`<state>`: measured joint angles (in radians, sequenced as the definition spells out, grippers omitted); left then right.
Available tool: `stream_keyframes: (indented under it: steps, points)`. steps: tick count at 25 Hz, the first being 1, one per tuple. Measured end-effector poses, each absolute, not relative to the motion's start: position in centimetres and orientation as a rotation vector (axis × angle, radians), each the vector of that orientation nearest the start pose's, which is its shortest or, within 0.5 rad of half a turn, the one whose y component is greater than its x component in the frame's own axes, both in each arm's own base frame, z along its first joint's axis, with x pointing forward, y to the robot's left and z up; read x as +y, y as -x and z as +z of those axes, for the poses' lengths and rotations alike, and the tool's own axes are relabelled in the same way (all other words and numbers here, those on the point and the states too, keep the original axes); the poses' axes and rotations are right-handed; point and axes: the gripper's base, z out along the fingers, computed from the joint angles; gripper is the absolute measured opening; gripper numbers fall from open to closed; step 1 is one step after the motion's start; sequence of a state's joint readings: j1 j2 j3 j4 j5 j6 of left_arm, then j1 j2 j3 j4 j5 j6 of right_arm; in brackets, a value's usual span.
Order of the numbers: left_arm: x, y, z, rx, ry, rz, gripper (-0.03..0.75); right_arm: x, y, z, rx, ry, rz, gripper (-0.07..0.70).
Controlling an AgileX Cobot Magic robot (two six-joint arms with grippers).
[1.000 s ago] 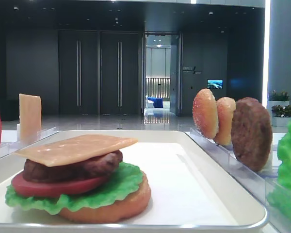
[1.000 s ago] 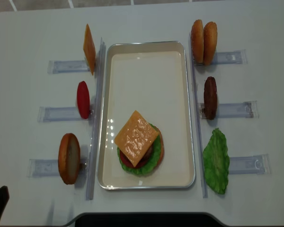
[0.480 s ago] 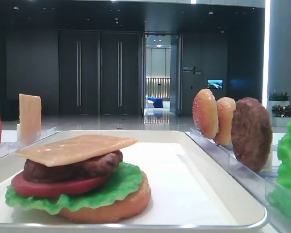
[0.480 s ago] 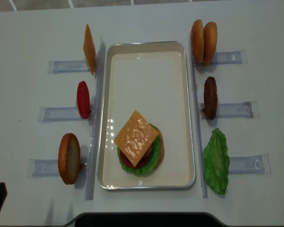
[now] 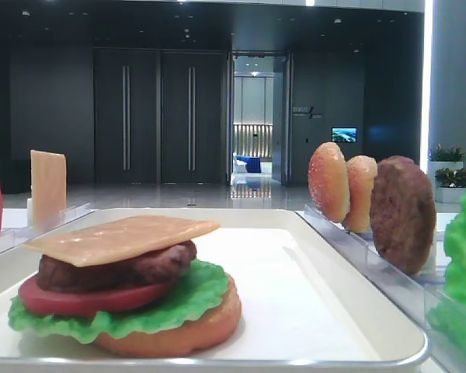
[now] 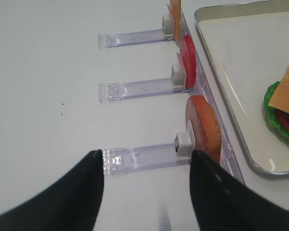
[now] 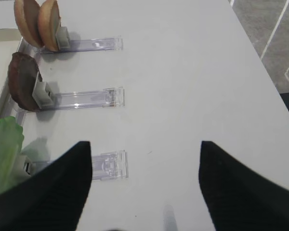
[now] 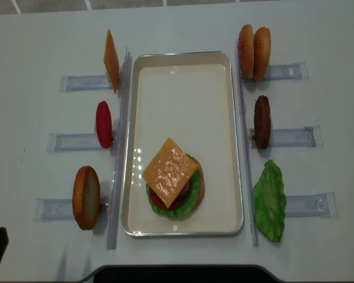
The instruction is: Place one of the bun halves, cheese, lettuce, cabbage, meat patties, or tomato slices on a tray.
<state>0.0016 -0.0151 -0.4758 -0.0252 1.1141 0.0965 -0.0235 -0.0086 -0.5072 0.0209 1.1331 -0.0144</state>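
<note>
On the white tray point(image 8: 183, 57) lies a stack of bun half, lettuce, tomato and meat patty, topped by a cheese slice point(image 8: 170, 171) point(image 5: 124, 237). Left of the tray stand another cheese slice point(image 8: 111, 61), a tomato slice point(image 8: 104, 124) and a bun half point(image 8: 86, 197) point(image 6: 204, 126). To its right are two bun halves point(image 8: 253, 52), a meat patty point(image 8: 262, 122) and lettuce point(image 8: 269, 200). No cabbage shows. My left gripper point(image 6: 147, 152) hangs open and empty over the table, near the left bun half. My right gripper point(image 7: 145, 143) is open and empty beyond the lettuce point(image 7: 5, 149).
Each loose piece stands on edge in a clear plastic holder strip point(image 8: 76, 82) point(image 7: 82, 98). Long clear rails point(image 8: 119, 147) run along both sides of the tray. The table's right edge point(image 7: 265, 62) drops to a tiled floor.
In the overhead view the dark tip of my left gripper at the bottom left corner has edged forward slightly. No food piece has moved.
</note>
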Motion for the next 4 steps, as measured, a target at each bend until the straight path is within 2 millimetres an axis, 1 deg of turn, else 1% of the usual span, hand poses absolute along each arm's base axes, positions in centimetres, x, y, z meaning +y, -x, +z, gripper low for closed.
stream_keyframes:
  steps: [2,4]
  points:
    - [-0.21,0.68,26.63,2.104,-0.102,0.028,0.452,0.20,1.02,27.34,2.101,-0.007,0.002,0.455]
    - [-0.21,0.68,26.63,2.104,-0.102,0.028,0.512,0.20,1.02,27.34,2.101,-0.007,0.002,0.455]
